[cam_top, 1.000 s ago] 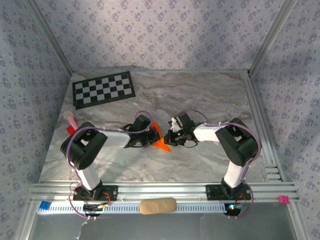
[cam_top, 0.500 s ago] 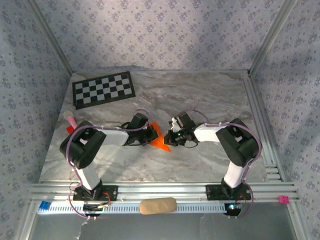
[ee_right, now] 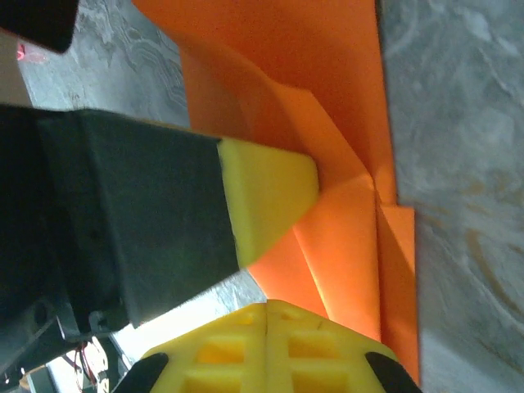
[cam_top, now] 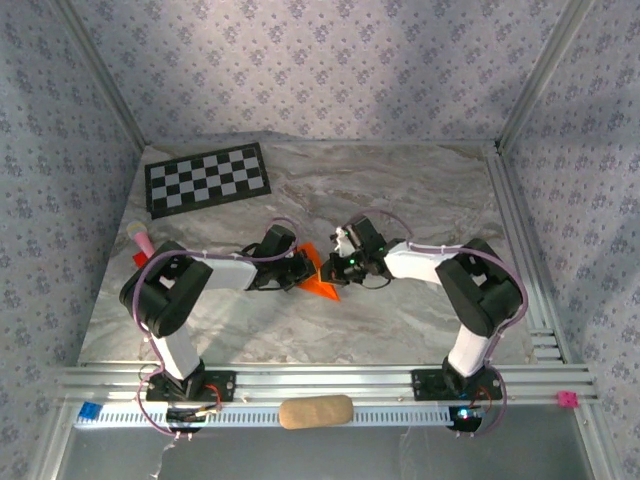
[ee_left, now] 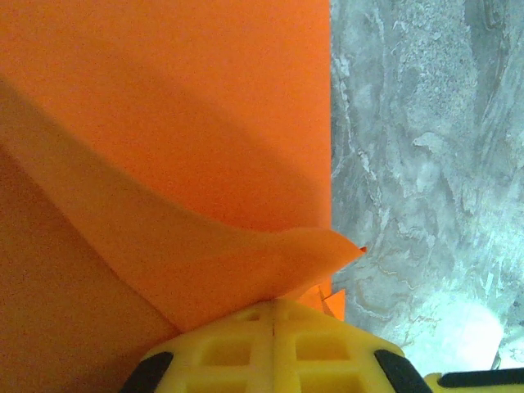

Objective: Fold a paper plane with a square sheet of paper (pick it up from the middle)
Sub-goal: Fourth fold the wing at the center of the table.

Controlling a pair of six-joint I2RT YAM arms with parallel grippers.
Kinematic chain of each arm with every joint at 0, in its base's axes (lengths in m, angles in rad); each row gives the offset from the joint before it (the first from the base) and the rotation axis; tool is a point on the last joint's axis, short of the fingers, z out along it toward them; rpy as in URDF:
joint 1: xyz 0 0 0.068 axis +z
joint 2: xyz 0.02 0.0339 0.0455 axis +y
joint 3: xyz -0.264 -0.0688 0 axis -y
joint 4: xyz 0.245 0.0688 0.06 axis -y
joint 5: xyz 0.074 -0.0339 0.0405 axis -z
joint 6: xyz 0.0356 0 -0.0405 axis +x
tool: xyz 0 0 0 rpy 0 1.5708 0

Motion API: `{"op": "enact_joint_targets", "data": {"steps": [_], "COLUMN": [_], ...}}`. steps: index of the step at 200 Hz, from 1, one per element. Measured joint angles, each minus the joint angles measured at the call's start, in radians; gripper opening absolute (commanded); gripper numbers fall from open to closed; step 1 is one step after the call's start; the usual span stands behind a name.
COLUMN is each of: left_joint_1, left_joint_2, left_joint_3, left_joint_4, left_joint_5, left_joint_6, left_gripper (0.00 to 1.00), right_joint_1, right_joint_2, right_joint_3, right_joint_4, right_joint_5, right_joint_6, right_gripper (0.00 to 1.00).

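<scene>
"Holding anything, the left tool [cam_top: 300,271]?"
"Yes. Its yellow pads are pressed together, and a raised fold of the paper [cam_top: 320,282] runs right into the seam between them."
"And the right tool [cam_top: 337,268]?"
"Closed too, pads meeting, with the folded layers of paper reaching in between them. In its wrist view, one pad of the left tool sits on the paper just ahead."
"Where is the paper?"
"Around the middle of the counter [cam_top: 430,190], a little toward the near edge. It sits between the two tools, which face each other across it. It is creased into a smaller shape, with one point aimed toward the near edge."
"Anything else up there?"
"A checkerboard [cam_top: 208,178] by the far left corner, well apart from the paper."
</scene>
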Motion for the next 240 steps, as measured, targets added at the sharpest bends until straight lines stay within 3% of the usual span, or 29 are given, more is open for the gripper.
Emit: {"op": "enact_joint_targets", "data": {"steps": [82, 240], "left_joint_1": [0.014, 0.233], "left_joint_2": [0.000, 0.055], "left_joint_3": [0.000, 0.041], "left_joint_4": [0.002, -0.010], "left_joint_5": [0.008, 0.151], "left_joint_6": [0.021, 0.124], "left_gripper": [0.08, 0.09], "right_joint_1": [-0.008, -0.018], "right_joint_2": [0.045, 0.036], "right_joint_3": [-0.080, -0.110], "right_joint_4": [0.104, 0.148], "right_joint_5": [0.008, -0.002], "right_joint_6": [0.003, -0.004], "right_gripper": [0.00, 0.00]}}
